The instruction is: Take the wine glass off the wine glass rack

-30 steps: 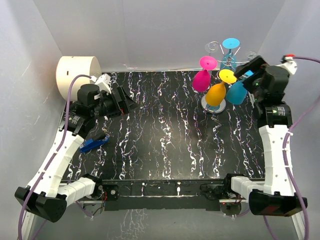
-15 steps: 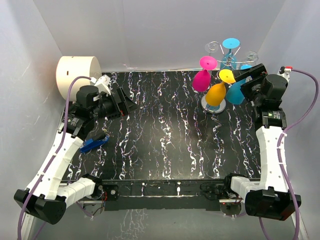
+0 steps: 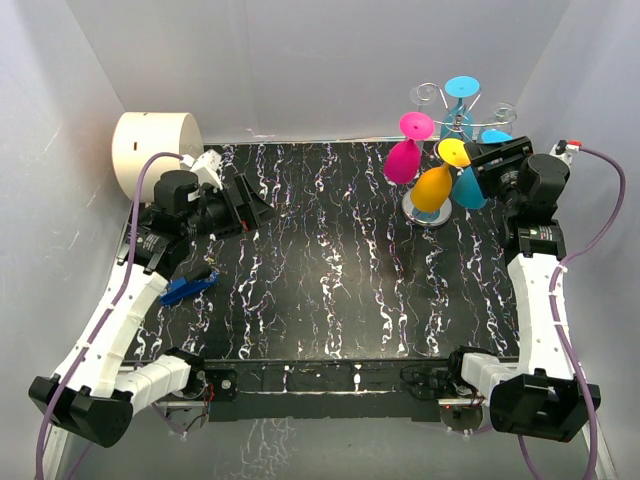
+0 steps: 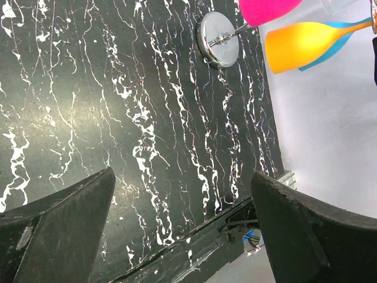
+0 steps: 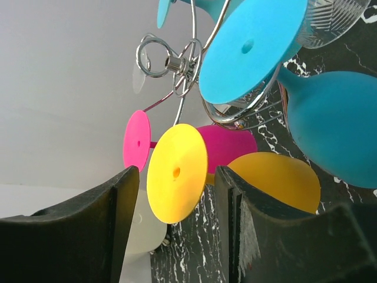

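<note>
Right gripper [image 5: 177, 172] stands at the far right of the table [image 3: 330, 260], jaws part-way apart and gripping nothing. Directly ahead, framed between its fingers [image 5: 88, 236], is the foot disc [image 5: 178, 197] of the yellow wine glass [image 3: 433, 187]. The glass hangs bowl-down on the wine glass rack [image 4: 219, 39], its long axis slanting from the foot down to the near left. Left gripper [image 4: 182, 177], jaws wide, is well apart at the left.
</note>
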